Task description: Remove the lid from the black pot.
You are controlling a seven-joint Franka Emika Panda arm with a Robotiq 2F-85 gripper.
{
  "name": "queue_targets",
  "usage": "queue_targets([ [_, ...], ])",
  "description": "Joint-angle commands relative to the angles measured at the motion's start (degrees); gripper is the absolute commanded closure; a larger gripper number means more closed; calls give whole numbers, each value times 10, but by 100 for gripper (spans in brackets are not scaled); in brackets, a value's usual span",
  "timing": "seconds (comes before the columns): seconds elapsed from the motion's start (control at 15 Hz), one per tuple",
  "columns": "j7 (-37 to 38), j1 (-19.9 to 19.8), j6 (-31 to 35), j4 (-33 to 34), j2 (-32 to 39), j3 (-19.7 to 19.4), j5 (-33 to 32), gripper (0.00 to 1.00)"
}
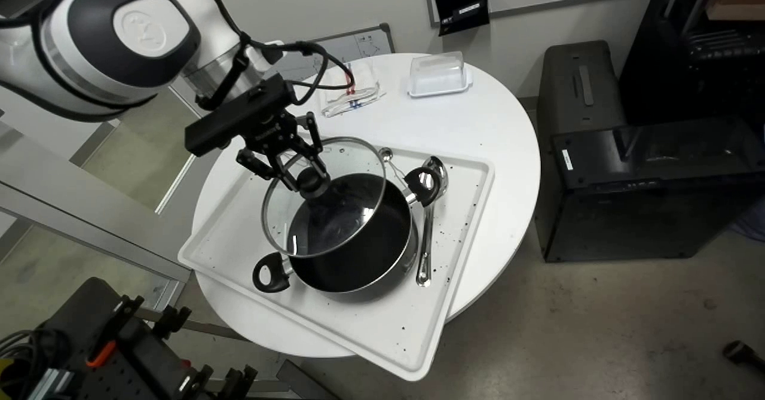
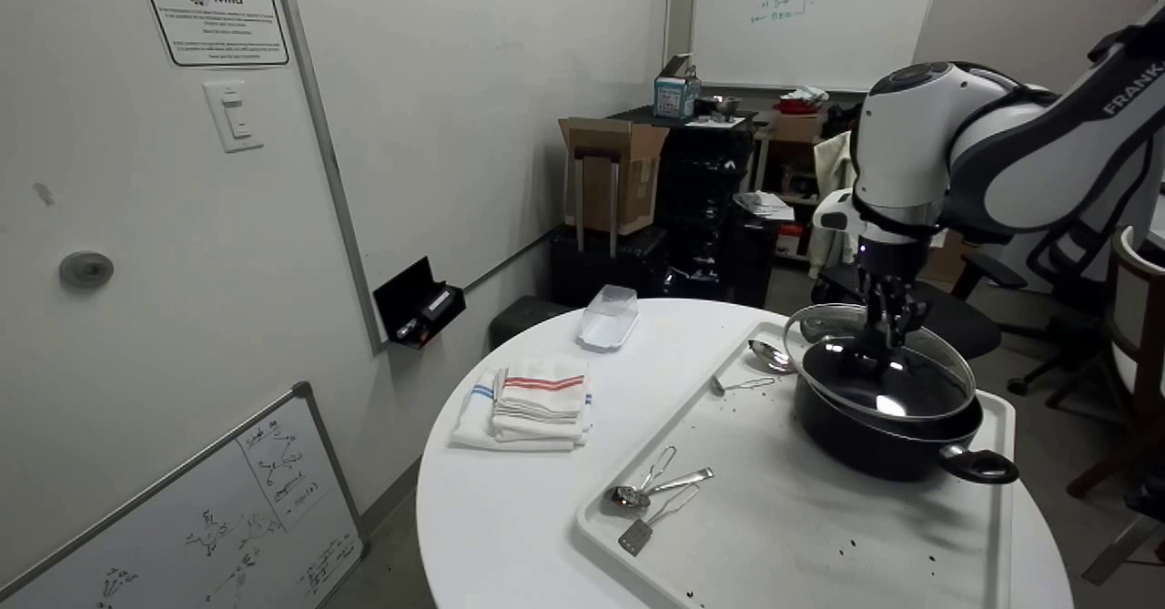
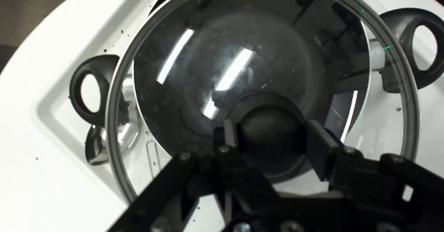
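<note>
We see the gripper (image 3: 274, 140) clasping the lid (image 3: 242, 65) by its knob (image 3: 270, 126), itself partly hidden. Below the gripper, the black pot (image 1: 376, 250) shows partly through the lid; whether they touch, we cannot tell.

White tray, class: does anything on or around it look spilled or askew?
Dark specks dot the white tray, perhaps spilled crumbs. One corner juts past the edge of the round table. The glass lid looks off-centre over the black pot, but the gripper holds its knob.
</note>
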Motion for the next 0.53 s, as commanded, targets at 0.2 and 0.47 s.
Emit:
queue_targets([
  [0.2,53,79,-22,-6,-9,27,-68,75],
  [0.47,86,122,-22,6,13,50,-101,75],
])
